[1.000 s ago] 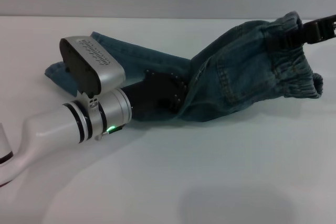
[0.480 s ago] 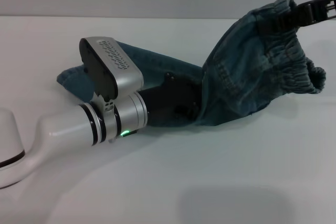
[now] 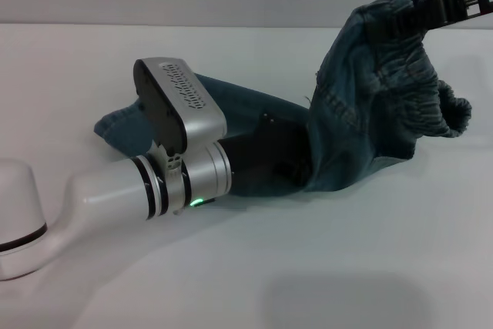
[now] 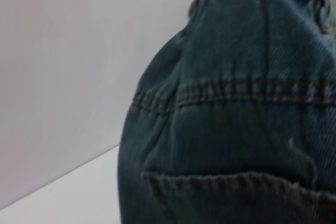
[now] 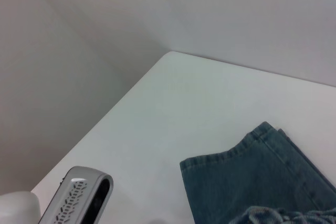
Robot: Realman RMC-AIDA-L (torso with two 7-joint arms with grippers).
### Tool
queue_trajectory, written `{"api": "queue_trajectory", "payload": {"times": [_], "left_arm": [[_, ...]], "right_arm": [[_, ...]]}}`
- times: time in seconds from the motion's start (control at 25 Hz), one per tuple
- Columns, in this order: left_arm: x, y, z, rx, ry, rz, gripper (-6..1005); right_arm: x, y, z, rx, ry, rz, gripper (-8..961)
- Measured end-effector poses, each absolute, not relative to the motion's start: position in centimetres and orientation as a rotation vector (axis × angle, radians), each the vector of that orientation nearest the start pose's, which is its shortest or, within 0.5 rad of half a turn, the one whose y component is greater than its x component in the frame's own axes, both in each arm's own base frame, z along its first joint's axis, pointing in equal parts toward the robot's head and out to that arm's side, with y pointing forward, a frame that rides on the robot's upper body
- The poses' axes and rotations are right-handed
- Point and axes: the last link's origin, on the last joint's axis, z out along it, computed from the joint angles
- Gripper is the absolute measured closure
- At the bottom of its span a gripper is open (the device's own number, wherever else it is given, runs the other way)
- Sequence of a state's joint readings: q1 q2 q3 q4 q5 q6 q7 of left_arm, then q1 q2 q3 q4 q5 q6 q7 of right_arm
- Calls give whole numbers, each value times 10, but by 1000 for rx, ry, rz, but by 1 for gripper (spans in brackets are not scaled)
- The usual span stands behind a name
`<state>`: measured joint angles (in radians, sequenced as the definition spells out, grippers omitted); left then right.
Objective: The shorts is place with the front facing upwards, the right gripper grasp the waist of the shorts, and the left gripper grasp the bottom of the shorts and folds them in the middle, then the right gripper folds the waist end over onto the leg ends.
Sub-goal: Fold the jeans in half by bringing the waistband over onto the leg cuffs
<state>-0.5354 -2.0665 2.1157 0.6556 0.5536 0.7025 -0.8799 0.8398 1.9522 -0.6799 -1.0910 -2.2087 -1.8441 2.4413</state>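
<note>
- The blue denim shorts [image 3: 339, 113] lie across the middle of the white desk [image 3: 323, 267], their gathered, puckered elastic waist [image 3: 412, 75] lifted off the surface at the upper right of the head view so it can be carried over.
- The flat stitched leg ends [image 3: 115, 129] rest on the desk at centre left, the landing place for the waist.
- My right gripper [image 3: 431, 11], black fingers reaching in from the upper right corner, has its jaws pinching the waist band, holding it high so the cloth drapes and hinges.
- My left gripper [image 3: 269, 152], a black claw on a silver wrist, sits low on the mid-section, apparently pinning the fold; whether its jaws are spread I cannot tell.
</note>
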Motion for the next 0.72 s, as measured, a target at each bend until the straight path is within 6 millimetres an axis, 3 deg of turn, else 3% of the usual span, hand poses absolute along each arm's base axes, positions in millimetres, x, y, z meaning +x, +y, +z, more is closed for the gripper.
{"api": "queue_trajectory", "payload": {"times": [0.72], "left_arm": [[-157,320,-145,-2696,-278,-715,982]], "right_arm": [[137,393,100,-2768,1241,407,894]]}}
